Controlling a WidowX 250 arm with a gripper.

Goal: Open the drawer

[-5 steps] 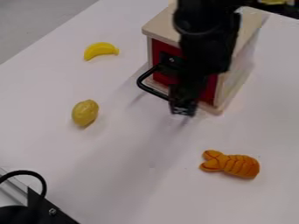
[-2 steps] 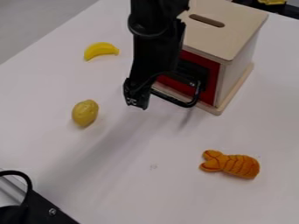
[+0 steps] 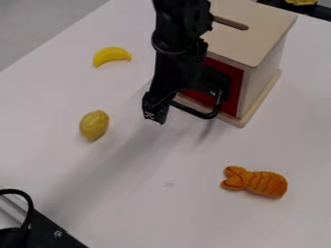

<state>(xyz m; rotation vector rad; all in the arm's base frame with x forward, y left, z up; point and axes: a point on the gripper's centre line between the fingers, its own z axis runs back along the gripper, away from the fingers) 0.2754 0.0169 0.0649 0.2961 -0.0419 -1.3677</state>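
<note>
The end effector (image 3: 155,113) is hanging low in front of the wooden box (image 3: 262,14), its tip pointing down and slightly left, just beside the left end of the black handle (image 3: 192,111). How far open it is, I cannot tell, nor whether it is gripping or touching the handle. The arm (image 3: 174,63) is coming in from the top edge of the view and overlapping the box's left part.

The white surface (image 3: 129,203) is carrying the box near its upper-right edge. A yellow banana (image 3: 111,54) is lying near the upper-left edge, a yellow lemon (image 3: 94,124) is resting nearer the middle, left of the end effector, and an orange toy (image 3: 256,182) is lying below the box, its forked end pointing left. Grey floor (image 3: 38,24) is showing beyond the upper-left edge. At the lower left of the view, a black cable (image 3: 27,203) is curving above a black bracket (image 3: 55,232).

The drawer's red front (image 3: 223,66) is sitting within the box's front side, facing the lower left of the view. The handle is projecting from it, its long bar slanting down to the right, along the box's bottom front edge.
</note>
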